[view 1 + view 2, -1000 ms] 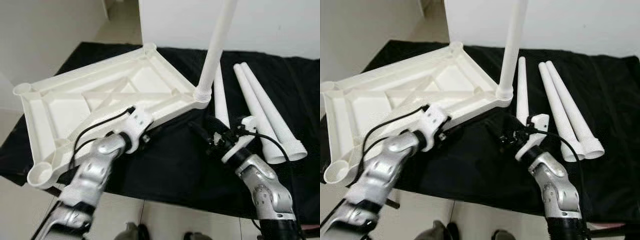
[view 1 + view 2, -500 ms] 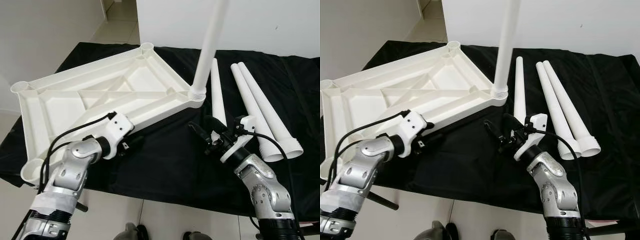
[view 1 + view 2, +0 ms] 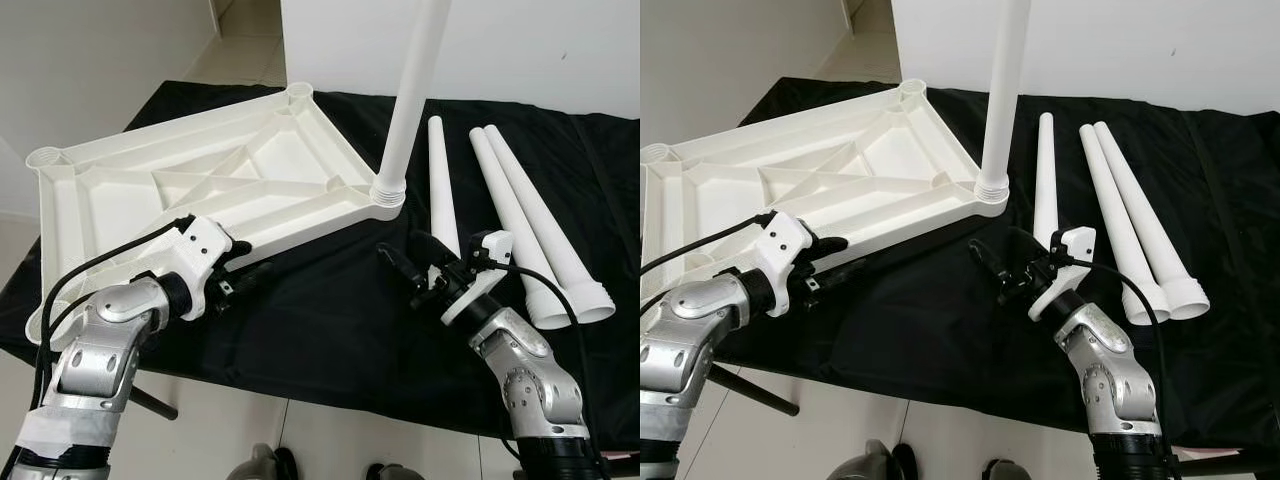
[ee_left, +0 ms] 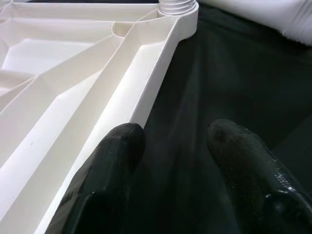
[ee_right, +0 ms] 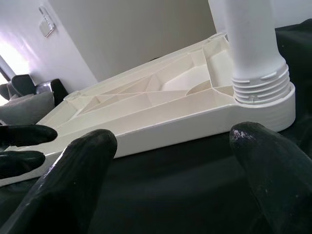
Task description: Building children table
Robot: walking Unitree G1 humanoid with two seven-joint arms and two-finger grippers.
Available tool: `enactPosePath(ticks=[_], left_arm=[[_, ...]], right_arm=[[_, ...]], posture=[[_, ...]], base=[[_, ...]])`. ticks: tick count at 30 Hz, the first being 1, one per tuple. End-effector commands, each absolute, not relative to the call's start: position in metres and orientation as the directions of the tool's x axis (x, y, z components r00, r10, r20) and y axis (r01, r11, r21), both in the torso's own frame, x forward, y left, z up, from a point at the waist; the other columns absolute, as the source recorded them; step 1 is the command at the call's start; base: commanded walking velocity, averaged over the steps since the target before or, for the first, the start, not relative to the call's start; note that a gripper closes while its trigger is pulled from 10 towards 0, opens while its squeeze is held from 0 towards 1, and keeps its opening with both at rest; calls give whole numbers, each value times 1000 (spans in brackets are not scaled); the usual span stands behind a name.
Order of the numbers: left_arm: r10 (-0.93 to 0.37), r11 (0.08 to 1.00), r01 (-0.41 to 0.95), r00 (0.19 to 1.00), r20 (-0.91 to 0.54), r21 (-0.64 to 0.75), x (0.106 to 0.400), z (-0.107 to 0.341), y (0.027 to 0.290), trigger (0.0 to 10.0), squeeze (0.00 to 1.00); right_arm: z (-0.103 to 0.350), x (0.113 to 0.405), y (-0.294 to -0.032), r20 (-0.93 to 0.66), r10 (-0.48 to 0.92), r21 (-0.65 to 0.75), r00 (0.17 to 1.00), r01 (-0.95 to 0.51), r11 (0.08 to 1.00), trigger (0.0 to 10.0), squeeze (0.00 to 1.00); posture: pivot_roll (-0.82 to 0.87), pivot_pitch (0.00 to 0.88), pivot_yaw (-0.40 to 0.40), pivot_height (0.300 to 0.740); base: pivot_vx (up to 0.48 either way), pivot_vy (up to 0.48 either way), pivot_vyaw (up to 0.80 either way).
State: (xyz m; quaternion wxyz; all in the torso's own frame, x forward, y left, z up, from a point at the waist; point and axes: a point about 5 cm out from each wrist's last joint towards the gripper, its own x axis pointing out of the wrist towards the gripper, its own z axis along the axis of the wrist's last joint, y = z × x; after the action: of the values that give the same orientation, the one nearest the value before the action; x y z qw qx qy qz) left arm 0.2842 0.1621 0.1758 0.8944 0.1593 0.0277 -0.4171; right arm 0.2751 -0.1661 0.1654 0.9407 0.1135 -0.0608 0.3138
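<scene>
loose legs [image 3: 443,190] are lying at about 1 o'clock from the right tool [image 3: 418,267], long axes running 12 to 6, both tools gaping wide; left tool [image 3: 243,280] is sitting beside the tabletop [image 3: 150,190].

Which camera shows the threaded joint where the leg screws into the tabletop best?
The right wrist view: the threaded joint is close, ridges clear. Both eye views show it small at the tabletop corner; the left wrist view catches its edge.
</scene>
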Motion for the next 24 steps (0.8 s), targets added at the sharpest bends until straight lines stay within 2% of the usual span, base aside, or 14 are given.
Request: enactPosePath(ticks=[1, 8, 16, 24], left_arm=[[-701, 624, 734, 677, -222, 267, 286, 172, 173, 10000, 0], [-577, 667, 666, 745, -334, 334, 294, 151, 192, 10000, 0], [-434, 734, 542, 838, -332, 409, 312, 143, 207, 10000, 0], [-427, 738, 539, 839, -337, 405, 318, 140, 208, 10000, 0]], right_arm=[[163, 275, -167, 178, 584, 186, 792, -610, 770, 10000, 0], [164, 276, -167, 180, 583, 182, 792, -610, 771, 10000, 0], [164, 275, -167, 183, 578, 184, 795, -606, 774, 10000, 0], [165, 275, -168, 186, 572, 182, 799, -600, 779, 10000, 0]], posture=[[-102, 126, 82, 740], [-102, 128, 81, 740], [-111, 131, 87, 740], [-112, 130, 88, 740]], base=[[0, 0, 0], [0, 0, 0], [0, 0, 0], [0, 0, 0]])
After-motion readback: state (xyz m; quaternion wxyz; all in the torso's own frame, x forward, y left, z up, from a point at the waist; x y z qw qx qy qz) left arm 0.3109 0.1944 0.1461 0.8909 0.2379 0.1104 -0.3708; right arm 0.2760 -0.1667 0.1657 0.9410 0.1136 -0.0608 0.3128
